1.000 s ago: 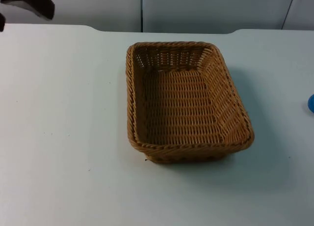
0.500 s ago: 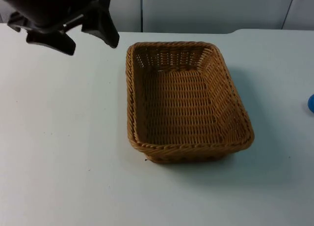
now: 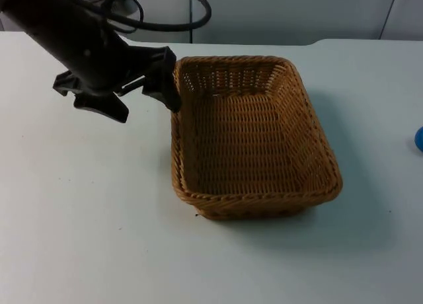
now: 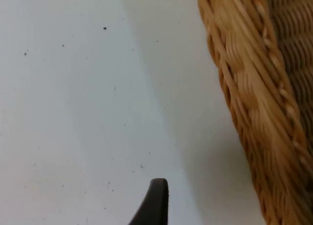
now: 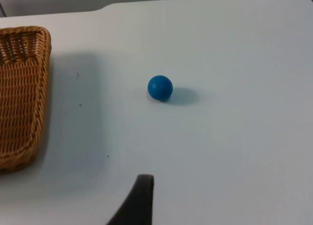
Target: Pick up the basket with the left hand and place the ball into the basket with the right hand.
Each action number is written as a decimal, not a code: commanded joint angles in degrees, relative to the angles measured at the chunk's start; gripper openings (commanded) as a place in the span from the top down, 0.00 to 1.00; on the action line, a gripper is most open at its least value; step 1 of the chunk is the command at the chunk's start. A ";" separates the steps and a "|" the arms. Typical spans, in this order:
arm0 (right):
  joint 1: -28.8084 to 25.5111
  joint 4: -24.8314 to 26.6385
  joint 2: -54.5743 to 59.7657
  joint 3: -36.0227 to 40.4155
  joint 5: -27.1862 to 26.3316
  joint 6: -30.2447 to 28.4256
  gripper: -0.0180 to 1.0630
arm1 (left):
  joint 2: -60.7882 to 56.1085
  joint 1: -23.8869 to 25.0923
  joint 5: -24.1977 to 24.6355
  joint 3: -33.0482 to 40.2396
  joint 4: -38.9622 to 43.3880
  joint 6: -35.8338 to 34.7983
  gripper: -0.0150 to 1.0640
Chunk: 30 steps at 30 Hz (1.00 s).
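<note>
Basket point(image 3: 254, 135) sits near counter point(image 3: 79, 218) centre, toward far edge, upright, nothing inside. Ball point(image 5: 160, 87), blue, rests on counter well right of basket, near right edge. Left gripper point(image 3: 145, 102) at basket's far left corner, jaws spread wide, one finger beside rim, other out over counter, nothing held. Right gripper: jaws part open

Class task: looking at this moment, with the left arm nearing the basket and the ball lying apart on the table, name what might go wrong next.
1. The left gripper, open, straddles no rim yet; one finger sits at the basket's rim corner and might push the basket instead of gripping it.
2. The blue ball lies free on the table and may roll when the waiting right arm's gripper touches it.
</note>
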 commanded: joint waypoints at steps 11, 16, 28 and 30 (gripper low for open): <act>-0.37 0.08 -0.25 0.22 -0.51 0.08 0.13 | 6.50 -6.22 0.85 -6.83 -1.80 -0.32 0.23; -0.37 0.08 -0.25 0.22 -0.51 0.08 0.13 | 8.70 -7.14 0.14 -8.33 -2.05 -2.07 0.23; -0.37 0.08 -0.25 0.22 -0.51 0.08 0.13 | 9.38 -7.14 -2.15 -8.33 -4.40 -3.18 0.92; -0.37 0.08 -0.25 0.22 -0.51 0.08 0.13 | 9.38 -7.14 -2.59 -8.33 -4.97 -3.18 0.99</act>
